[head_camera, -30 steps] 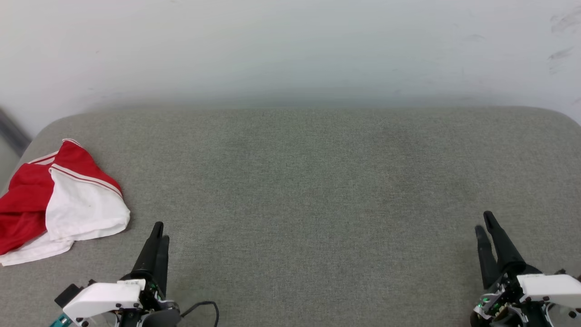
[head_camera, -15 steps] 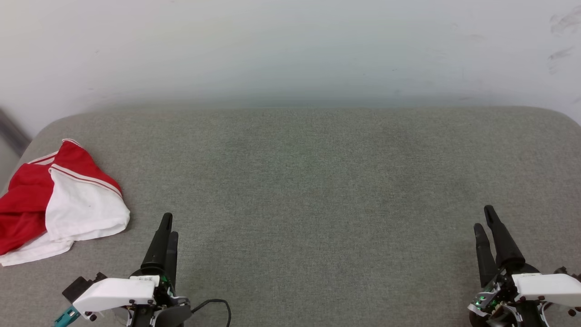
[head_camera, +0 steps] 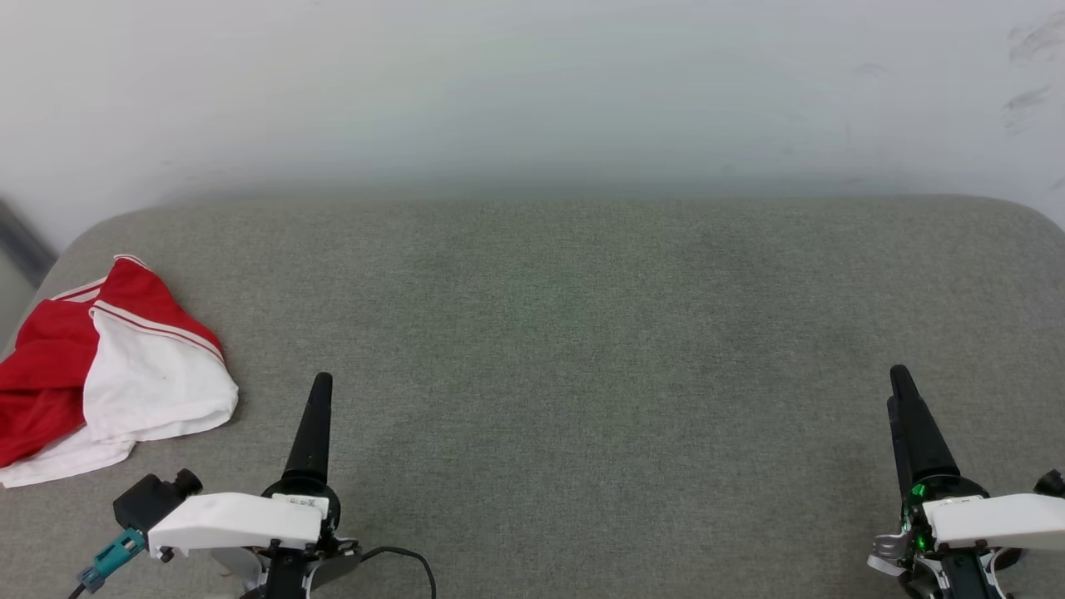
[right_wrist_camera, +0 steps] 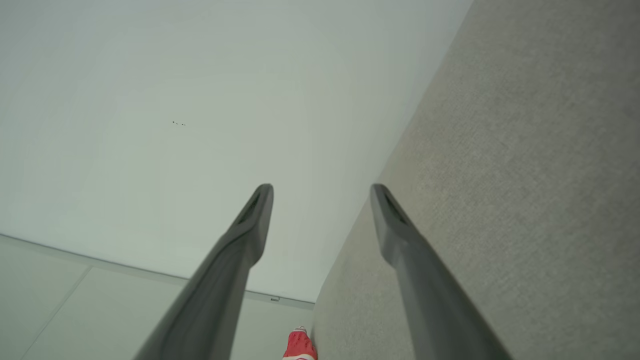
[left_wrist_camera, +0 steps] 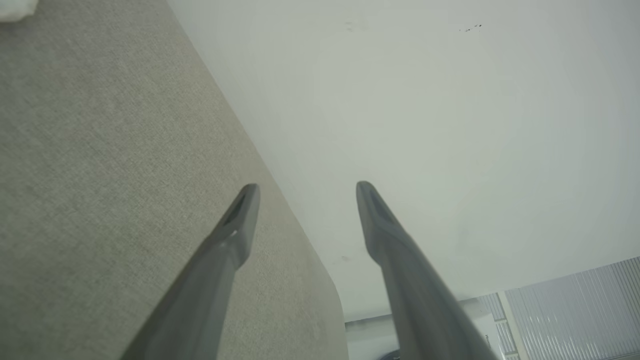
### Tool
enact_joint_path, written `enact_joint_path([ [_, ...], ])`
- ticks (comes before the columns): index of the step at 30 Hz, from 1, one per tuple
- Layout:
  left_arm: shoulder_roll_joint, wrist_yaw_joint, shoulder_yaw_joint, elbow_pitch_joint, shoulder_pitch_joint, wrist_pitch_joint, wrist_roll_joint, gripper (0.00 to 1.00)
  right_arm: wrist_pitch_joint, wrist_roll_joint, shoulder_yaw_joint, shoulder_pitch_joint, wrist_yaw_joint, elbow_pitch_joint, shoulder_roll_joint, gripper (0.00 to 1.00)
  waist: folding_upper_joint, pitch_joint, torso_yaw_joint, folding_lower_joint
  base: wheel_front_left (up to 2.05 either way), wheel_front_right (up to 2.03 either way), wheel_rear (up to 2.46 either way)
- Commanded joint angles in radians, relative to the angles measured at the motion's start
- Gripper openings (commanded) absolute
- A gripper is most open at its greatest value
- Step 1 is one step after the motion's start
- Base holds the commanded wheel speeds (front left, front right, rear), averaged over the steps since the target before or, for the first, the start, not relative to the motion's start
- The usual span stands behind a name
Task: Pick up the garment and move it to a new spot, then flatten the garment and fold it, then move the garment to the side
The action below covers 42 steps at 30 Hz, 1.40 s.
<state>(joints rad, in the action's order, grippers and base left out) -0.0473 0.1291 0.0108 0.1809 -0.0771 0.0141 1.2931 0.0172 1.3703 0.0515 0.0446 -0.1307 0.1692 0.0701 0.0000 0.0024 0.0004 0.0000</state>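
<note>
Left wrist view: the left gripper (left_wrist_camera: 306, 192) has its two dark fingers spread wide, with nothing between them. They point along a grey cushion (left_wrist_camera: 100, 150) toward a pale wall (left_wrist_camera: 425, 100).

Right wrist view: the right gripper (right_wrist_camera: 320, 192) is spread just as wide and is also empty.

A second ago, seen from the head, each pair of fingers stood close together. Since then both pairs have parted and both wrists have turned, so in the head view each gripper now shows edge-on, one finger hiding the other. The left gripper has also moved slightly forward and toward the middle of the cushion.

Further out, the garment (head_camera: 108, 366) has not moved. It lies crumpled at the far left edge of the cushion, with red cloth under a white panel and striped trim. It is near the left gripper but not touching it, and well apart from the right gripper. The middle of the cushion is bare.

The task seems to be at its very start. Both grippers look ready for a first grasp, and the left one would have to reach sideways to the heap.
</note>
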Motion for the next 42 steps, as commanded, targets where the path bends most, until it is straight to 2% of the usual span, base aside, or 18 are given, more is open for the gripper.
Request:
enact_joint_path([
  [1, -0.002, 0.002, -0.006, -0.023, -0.03, 0.012, -0.053, 1.0, 0.01, -0.057, 0.001, 0.008, 0.0, -0.029, 0.011, 1.0, 0.0, 0.0, 0.001, 0.0, 0.0, 0.0, 0.0],
  [14, -0.003, -0.027, -0.056, -0.048, -0.036, 0.059, -0.362, 1.0, 0.053, -0.446, 0.005, -0.009, 0.0, -0.082, 0.004, 1.0, 0.0, 0.001, 0.002, 0.0, 0.0, 0.0, 0.0],
  [20, -0.003, -0.032, -0.067, -0.047, -0.034, 0.079, -0.494, 1.0, 0.051, -0.591, -0.005, -0.017, 0.0, -0.107, 0.002, 1.0, 0.0, 0.001, 0.002, 0.0, 0.0, 0.0, 0.0],
  [32, -0.011, -0.043, -0.08, -0.046, -0.03, 0.115, -0.698, 1.0, 0.04, -0.79, -0.02, -0.037, 0.0, -0.144, 0.0, 1.0, 0.0, -0.002, 0.002, 0.0, 0.0, 0.0, 0.0],
  [42, -0.016, -0.055, -0.1, -0.043, -0.032, 0.139, -0.814, 1.0, 0.035, -0.913, -0.027, -0.049, 0.0, -0.164, -0.003, 1.0, 0.0, -0.003, 0.0, 0.0, 0.0, 0.0, 0.0],
])
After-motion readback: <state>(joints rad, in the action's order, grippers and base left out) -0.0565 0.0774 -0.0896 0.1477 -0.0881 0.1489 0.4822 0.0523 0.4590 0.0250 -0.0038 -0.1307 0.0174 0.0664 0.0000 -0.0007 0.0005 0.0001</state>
